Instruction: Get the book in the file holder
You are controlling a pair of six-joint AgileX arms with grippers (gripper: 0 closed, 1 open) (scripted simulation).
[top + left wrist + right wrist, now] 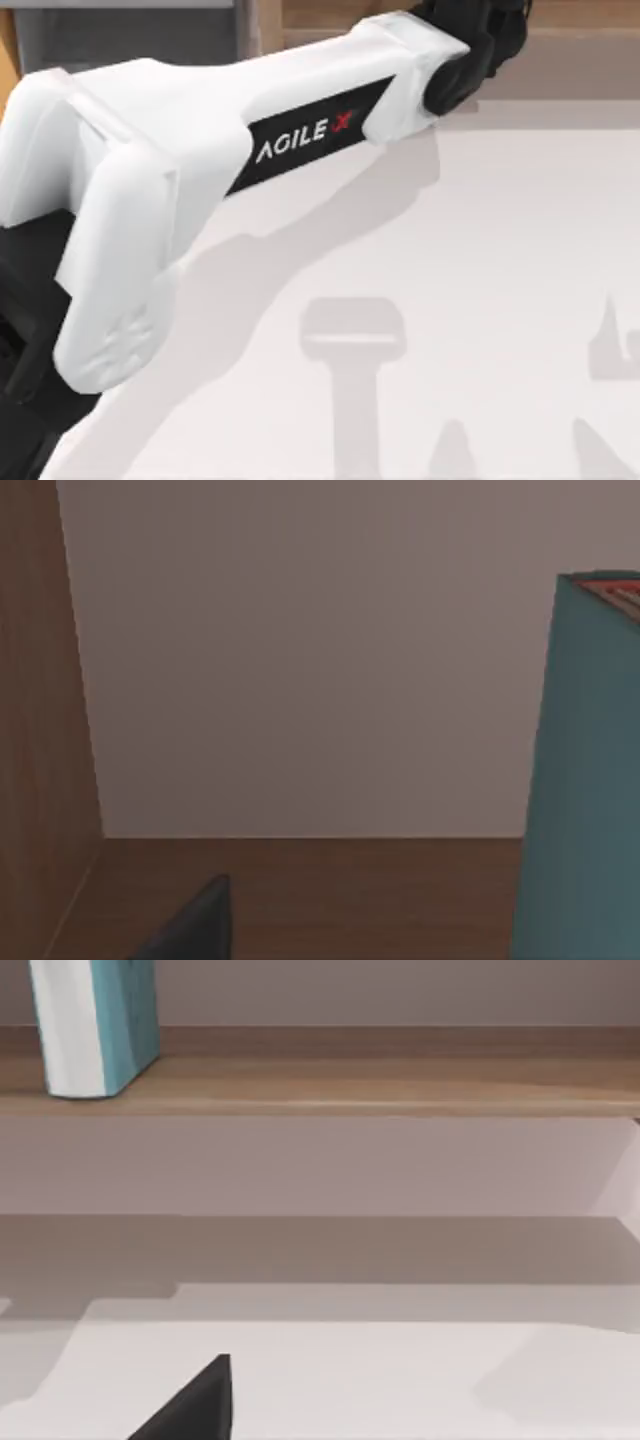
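Left claw (470,45): dark, at the far end of the white left arm (200,160), which reaches from the top view's left edge across to the back of the worktop (480,300). It sits up against the brown shelf (560,50) there. Whether its fingers are apart or together I cannot tell; one dark finger (195,925) pokes into the left wrist view over the shelf's wooden board, nothing visibly between the pads.

Just beside that claw: the book (585,780), teal cover, standing upright on the shelf board, close in front of the left wrist camera. A red-striped edge shows at its top corner. Touching the claw or not: cannot tell.

Right wrist view: same book (95,1025) upright on the long wooden shelf (350,1085), white page edges facing out, teal cover on the side. One dark finger (190,1405) of the right claw hangs over the pale worktop, well apart from the shelf; open or closed, cannot tell. Right arm reads as parked.

File holder: grey walls at the top view's far left corner (120,35), mostly hidden behind the arm.

Handling judgement: stiff, fairly light, smooth cover likely slippery. Best hold is across the thickness, pads on both covers, near the upper edge. Standing unsupported, it could tip if nudged
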